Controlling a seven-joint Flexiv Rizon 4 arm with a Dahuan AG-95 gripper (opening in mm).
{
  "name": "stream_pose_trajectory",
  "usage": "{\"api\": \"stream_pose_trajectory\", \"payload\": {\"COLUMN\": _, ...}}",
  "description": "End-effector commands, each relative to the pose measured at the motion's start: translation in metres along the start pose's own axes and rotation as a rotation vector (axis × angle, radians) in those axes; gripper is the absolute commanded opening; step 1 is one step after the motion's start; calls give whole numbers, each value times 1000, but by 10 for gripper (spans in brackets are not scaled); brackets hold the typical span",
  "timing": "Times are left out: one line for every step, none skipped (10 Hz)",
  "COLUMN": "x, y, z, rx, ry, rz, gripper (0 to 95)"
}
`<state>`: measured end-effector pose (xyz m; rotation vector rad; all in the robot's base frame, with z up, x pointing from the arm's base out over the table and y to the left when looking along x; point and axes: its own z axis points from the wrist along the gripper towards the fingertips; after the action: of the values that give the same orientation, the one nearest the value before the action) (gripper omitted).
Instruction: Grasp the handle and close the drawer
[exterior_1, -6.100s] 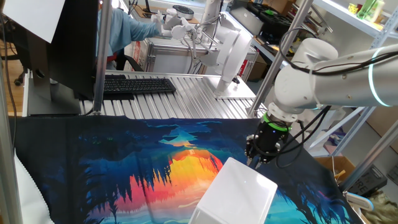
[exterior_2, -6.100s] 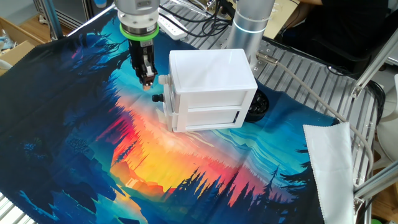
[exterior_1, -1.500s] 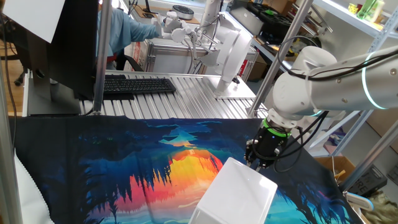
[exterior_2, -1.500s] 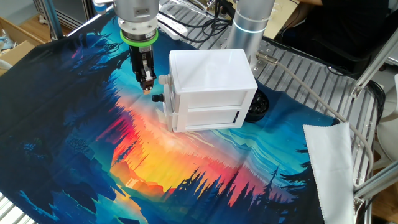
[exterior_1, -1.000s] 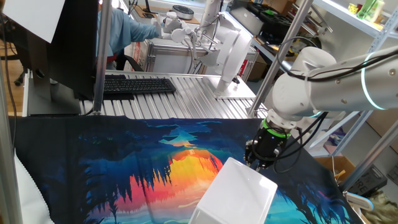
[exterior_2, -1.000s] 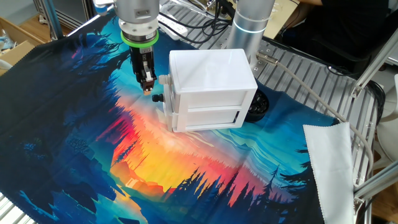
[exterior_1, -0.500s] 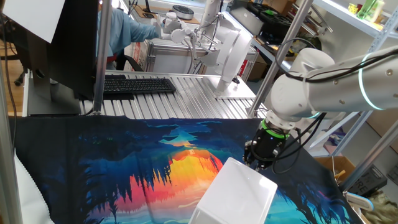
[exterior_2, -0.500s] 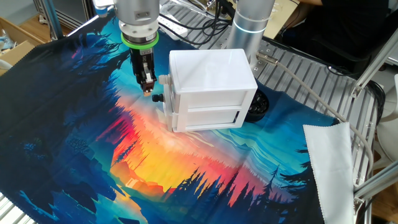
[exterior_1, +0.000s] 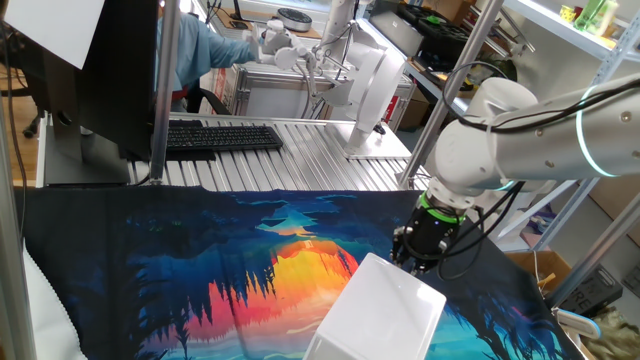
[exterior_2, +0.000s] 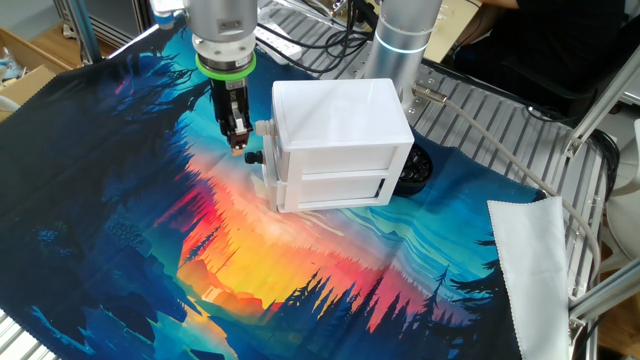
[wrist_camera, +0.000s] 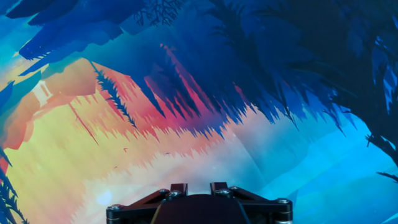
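Observation:
The glossy white box unit (exterior_2: 340, 130) stands on the colourful mat and also shows at the bottom of one fixed view (exterior_1: 385, 305). Its drawer front (exterior_2: 272, 165) faces left and stands out a little from the body, with a small white handle knob (exterior_2: 262, 128) on it. My gripper (exterior_2: 237, 142) points down, just left of that knob and a little apart from it, low over the mat. Its fingers are slightly open and hold nothing. In one fixed view my gripper (exterior_1: 410, 258) sits right behind the box. The hand view shows only mat and the finger bases.
A black round object (exterior_2: 415, 170) lies behind the box by the robot's base (exterior_2: 400, 40). A white cloth (exterior_2: 530, 260) lies at the right. A keyboard (exterior_1: 215, 137) and an upright white panel (exterior_1: 372, 90) stand on the slatted table beyond the mat.
My gripper has moved slightly down over the last seconds. The box and drawer have not moved.

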<state>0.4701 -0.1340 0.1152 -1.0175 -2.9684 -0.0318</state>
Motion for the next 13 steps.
{"api": "stream_pose_trajectory", "payload": {"x": 2, "y": 0, "z": 1, "rx": 0, "ry": 1, "rz": 15, "gripper": 380}}
{"api": "stream_pose_trajectory", "payload": {"x": 4, "y": 0, "z": 3, "rx": 2, "ry": 0, "rz": 18, "gripper": 380}}
{"api": "stream_pose_trajectory", "payload": {"x": 5, "y": 0, "z": 4, "rx": 2, "ry": 0, "rz": 16, "gripper": 380}}
{"api": "stream_pose_trajectory", "payload": {"x": 5, "y": 0, "z": 5, "rx": 2, "ry": 0, "rz": 17, "gripper": 380}}
{"api": "stream_pose_trajectory", "payload": {"x": 5, "y": 0, "z": 6, "rx": 1, "ry": 0, "rz": 21, "gripper": 380}}
{"api": "stream_pose_trajectory", "payload": {"x": 5, "y": 1, "z": 7, "rx": 1, "ry": 0, "rz": 25, "gripper": 380}}
{"api": "stream_pose_trajectory", "payload": {"x": 5, "y": 1, "z": 7, "rx": 0, "ry": 0, "rz": 26, "gripper": 380}}
{"api": "stream_pose_trajectory", "payload": {"x": 5, "y": 1, "z": 7, "rx": 0, "ry": 1, "rz": 25, "gripper": 380}}
{"api": "stream_pose_trajectory", "payload": {"x": 5, "y": 1, "z": 9, "rx": -1, "ry": 1, "rz": 30, "gripper": 380}}
{"api": "stream_pose_trajectory", "payload": {"x": 5, "y": 2, "z": 11, "rx": -1, "ry": 0, "rz": 34, "gripper": 380}}
{"api": "stream_pose_trajectory", "payload": {"x": 5, "y": 2, "z": 12, "rx": -1, "ry": 0, "rz": 36, "gripper": 380}}
{"api": "stream_pose_trajectory", "payload": {"x": 5, "y": 2, "z": 12, "rx": -2, "ry": 2, "rz": 45, "gripper": 380}}
{"api": "stream_pose_trajectory", "payload": {"x": 5, "y": 2, "z": 12, "rx": -1, "ry": 2, "rz": 49, "gripper": 380}}
